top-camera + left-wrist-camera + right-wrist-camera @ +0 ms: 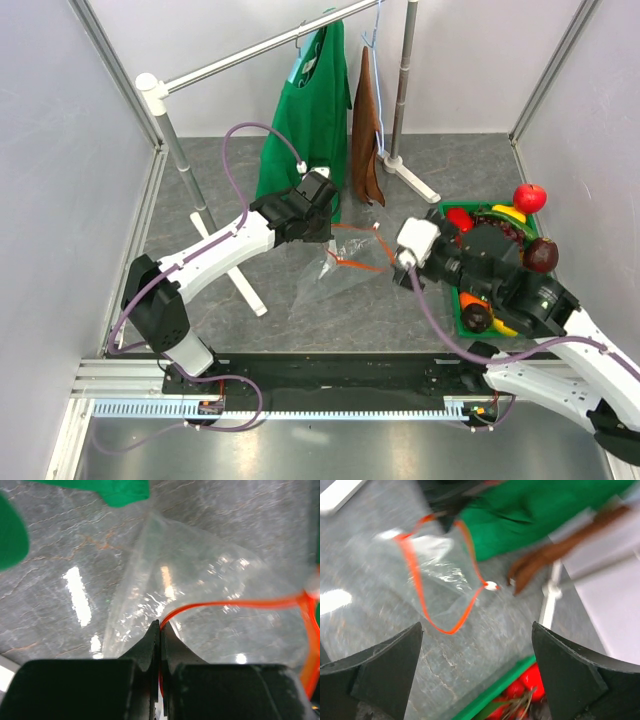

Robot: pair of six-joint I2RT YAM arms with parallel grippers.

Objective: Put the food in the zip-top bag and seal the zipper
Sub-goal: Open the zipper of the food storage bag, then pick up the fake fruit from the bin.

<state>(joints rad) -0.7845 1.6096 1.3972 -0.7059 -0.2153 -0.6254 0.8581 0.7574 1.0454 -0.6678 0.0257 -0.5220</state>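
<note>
Left gripper point(159, 630): jaws together, clamped on the zipper point(240, 602) at the left end of the mouth, holding up that corner of the zip-top bag point(335, 275).
Bag sits between the 2 arms and is clear, with nothing visible inside. Its lower part looks to rest on the table point(450, 160).
The mouth's long axis runs from the left gripper toward the right arm, with the white tab point(490, 585) at the right end. The 2 strips gape in a loop.
Right gripper point(476, 626): jaws wide apart, empty, near the tab end and facing the bag.
The food is all further right, in the green tray point(462, 318): red apple point(530, 197) at the far rim, maroon fruit point(541, 256) at the right rim, and red, yellow and dark pieces inside.
My read: the right arm is much nearer the tray. It should pick 1 piece, then enter through the loop.
</note>
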